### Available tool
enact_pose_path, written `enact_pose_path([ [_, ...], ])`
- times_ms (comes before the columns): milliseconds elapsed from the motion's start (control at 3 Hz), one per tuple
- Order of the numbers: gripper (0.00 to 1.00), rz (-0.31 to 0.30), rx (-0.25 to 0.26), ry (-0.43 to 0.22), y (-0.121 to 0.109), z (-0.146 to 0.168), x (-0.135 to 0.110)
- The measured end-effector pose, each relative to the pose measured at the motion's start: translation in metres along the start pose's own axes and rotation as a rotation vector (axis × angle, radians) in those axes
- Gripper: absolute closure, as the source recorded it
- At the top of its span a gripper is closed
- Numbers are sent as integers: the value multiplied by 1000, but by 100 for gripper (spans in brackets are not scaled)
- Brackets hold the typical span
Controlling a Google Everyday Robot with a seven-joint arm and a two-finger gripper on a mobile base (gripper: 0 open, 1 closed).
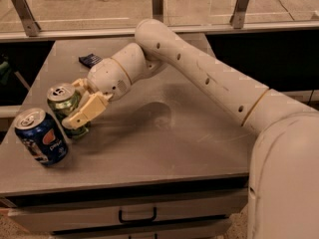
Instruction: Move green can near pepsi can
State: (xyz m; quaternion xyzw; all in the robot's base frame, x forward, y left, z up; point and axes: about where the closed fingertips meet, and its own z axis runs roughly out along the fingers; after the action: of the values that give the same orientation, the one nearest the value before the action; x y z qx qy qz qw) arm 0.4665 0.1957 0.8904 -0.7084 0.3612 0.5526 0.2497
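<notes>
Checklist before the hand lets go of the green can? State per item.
1. Hand clamped on green can: no, already opening.
2. Green can upright: ok.
3. Green can close beside pepsi can: ok.
4. Pepsi can upright, not knocked: ok.
5. Green can's base resting on table: cannot tell.
6. Gap between the two cans: cannot tell.

Tool opening around green can, finger covering can's side; packet partly behind arm; robot body cropped right.
</notes>
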Motion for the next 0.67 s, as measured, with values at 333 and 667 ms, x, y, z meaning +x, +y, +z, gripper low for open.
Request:
enact_pose_path([
  [333,36,3,-20,13,0,2,5],
  [667,12,5,-32,21,0,1,7],
])
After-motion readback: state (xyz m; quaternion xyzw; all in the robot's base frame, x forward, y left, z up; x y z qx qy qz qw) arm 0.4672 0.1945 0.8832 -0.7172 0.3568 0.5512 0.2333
